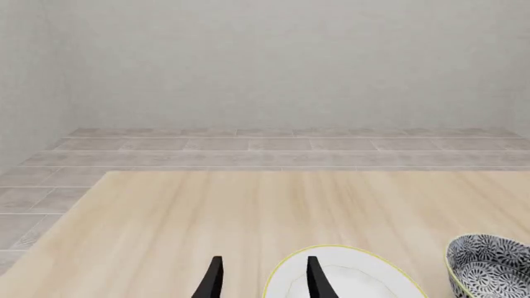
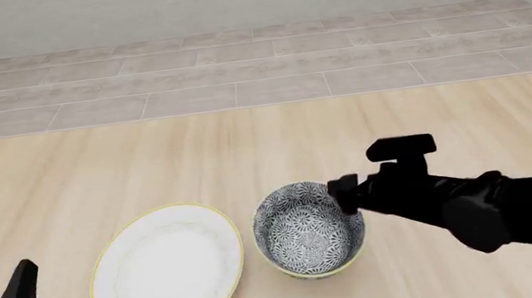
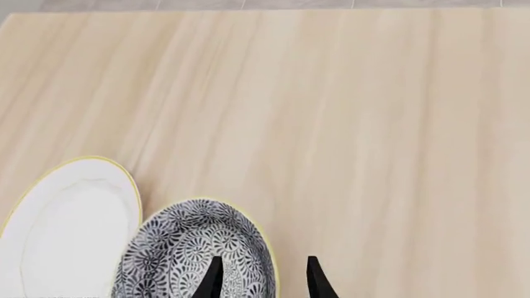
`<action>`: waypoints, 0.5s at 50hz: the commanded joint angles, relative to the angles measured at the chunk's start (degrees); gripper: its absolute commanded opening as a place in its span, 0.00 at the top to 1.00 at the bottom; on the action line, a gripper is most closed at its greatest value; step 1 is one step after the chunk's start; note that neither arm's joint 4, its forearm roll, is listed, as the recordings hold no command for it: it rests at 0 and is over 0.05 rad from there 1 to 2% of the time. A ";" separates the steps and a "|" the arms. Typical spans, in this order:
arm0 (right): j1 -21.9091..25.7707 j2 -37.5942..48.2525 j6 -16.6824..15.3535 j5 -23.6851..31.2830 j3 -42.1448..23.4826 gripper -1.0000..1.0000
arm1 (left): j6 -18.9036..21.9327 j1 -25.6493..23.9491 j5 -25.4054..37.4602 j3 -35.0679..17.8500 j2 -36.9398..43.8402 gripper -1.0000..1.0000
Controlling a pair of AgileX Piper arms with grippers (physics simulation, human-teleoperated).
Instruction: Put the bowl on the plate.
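Bowl (image 2: 308, 229) and plate (image 2: 168, 271) sit side by side on the wooden table (image 2: 245, 144), the plate on the bowl's left, their rims nearly touching though I cannot tell whether they actually meet; the bowl stands upright on the wood, not yet on the plate. My right gripper (image 3: 262, 276) is at the bowl's right-hand rim, with one dark finger (image 3: 213, 277) over the patterned inside and the other outside over bare wood, so the yellowish rim lies between them. The jaws stand parted with a gap showing, and I cannot tell whether either finger touches the bowl wall. In the front view my right arm (image 2: 486, 206) reaches in from the right and ends right at the bowl's far right edge. My left gripper (image 1: 263, 279) sits low and near my side of the table, well to the left of the plate and apart from it, holding nothing, its two fingers spread; through its own camera one finger (image 1: 316, 277) shows in front of the plate's white face and the other over plain wood, with the bowl off beyond the plate. Grey floor tiles (image 2: 256, 66) and a pale wall (image 1: 265, 62) lie past the table's far edge.
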 commanded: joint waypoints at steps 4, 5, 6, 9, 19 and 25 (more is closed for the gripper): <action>0.82 2.86 0.62 -2.33 0.72 0.00 | 0.00 0.00 0.00 0.00 0.00 0.00; 0.81 2.96 0.67 -2.34 0.69 0.00 | 0.00 0.00 0.00 0.00 0.00 0.00; 0.85 3.03 0.57 -2.32 0.64 0.00 | 0.00 0.00 0.00 0.00 0.00 0.00; 0.82 3.20 0.60 -2.54 0.70 0.00 | 0.00 0.00 0.00 0.00 0.00 0.00; 1.47 4.02 1.05 -3.65 1.40 0.00 | 0.00 0.00 0.00 0.00 0.00 0.00; 1.58 4.68 1.33 -4.14 1.58 0.00 | 0.00 0.00 0.00 0.00 0.00 0.00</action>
